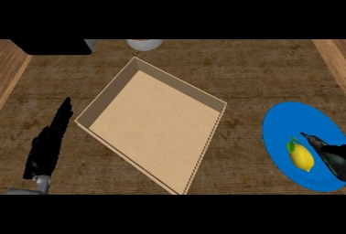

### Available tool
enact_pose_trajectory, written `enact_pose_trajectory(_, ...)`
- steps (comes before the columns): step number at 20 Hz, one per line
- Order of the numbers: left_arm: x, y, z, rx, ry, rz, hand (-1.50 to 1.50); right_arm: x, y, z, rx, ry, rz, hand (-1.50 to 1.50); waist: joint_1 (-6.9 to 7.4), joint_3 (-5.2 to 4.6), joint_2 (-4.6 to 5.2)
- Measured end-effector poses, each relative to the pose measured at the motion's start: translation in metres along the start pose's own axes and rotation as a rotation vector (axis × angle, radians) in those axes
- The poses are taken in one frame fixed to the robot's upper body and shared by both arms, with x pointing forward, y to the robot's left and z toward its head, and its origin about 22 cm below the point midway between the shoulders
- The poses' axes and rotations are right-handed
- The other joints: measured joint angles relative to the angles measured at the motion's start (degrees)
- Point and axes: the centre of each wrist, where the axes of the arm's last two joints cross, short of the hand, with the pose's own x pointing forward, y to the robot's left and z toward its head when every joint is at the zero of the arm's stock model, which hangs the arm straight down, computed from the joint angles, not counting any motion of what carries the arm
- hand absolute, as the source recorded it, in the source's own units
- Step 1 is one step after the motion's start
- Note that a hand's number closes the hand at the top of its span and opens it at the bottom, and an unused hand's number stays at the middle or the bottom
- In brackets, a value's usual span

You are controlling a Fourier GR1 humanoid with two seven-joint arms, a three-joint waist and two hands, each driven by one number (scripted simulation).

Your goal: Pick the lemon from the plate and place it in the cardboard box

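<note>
Dark wooden counter (pixel 263 68), black object (pixel 54 46) and pale round vessel (pixel 144 44) at far edge

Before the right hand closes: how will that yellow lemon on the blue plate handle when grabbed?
The small yellow lemon looks oval and smooth, so it may roll on the flat blue plate if nudged sideways. It probably stays rigid under curling fingers. The right hand, fingers straight, sits beside it on one side only, so a push could scoot it away.
</note>
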Motion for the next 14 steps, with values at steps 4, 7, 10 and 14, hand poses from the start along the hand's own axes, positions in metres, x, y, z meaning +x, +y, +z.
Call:
enact_pose_trajectory(4, 0.000, -0.003, 0.002, -0.007, -0.001, 0.006, 0.00, 0.013, -0.023, 0.002, 0.210, 0.083, 0.191, -1.50, 0.15, -0.08, -0.06)
enact_pose_trajectory(7, -0.001, -0.003, 0.002, -0.006, 0.008, 0.005, 0.00, 0.026, -0.028, 0.001, 0.357, 0.150, 0.299, -1.50, 0.02, -0.09, -0.07)
enact_pose_trajectory(10, 0.000, -0.005, 0.001, -0.007, 0.001, 0.007, 0.00, 0.042, -0.018, -0.001, 0.477, 0.207, 0.357, -1.50, 0.18, -0.06, -0.04)
enact_pose_trajectory(14, -0.007, -0.001, -0.002, -0.008, 0.001, 0.005, 0.00, 0.059, 0.005, -0.003, 0.564, 0.268, 0.408, -1.50, 0.20, -0.01, 0.01)
